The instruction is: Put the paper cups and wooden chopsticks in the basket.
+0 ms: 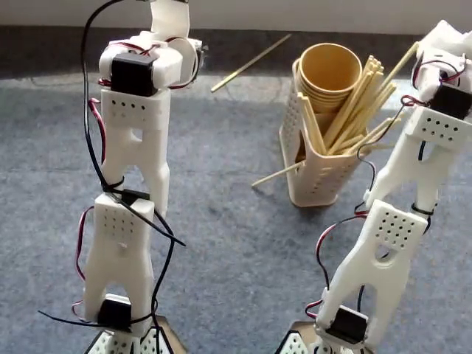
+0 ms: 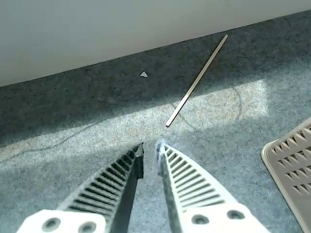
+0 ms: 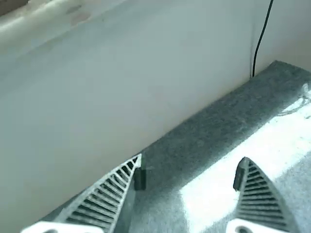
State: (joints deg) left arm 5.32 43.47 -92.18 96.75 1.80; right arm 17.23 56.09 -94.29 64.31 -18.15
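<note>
Chopstick [image 2: 197, 81] lies alone on grey carpet [image 2: 68, 128], just ahead of left gripper [image 2: 149, 145] fingertips, not touching them. These fingers are almost together w/ only a thin gap, holding nothing. Left arm is stretched far fwd, wrist tilted down. Basket [image 1: 317, 183] stands off to one side of these fingers, w/ stacked paper cups [image 1: 330, 68] and bundle of chopsticks [image 1: 352, 110] inside. Right arm is bent beside basket; right gripper [image 3: 187, 172] is spread wide, empty, aimed at wall [image 3: 121, 73].
</note>
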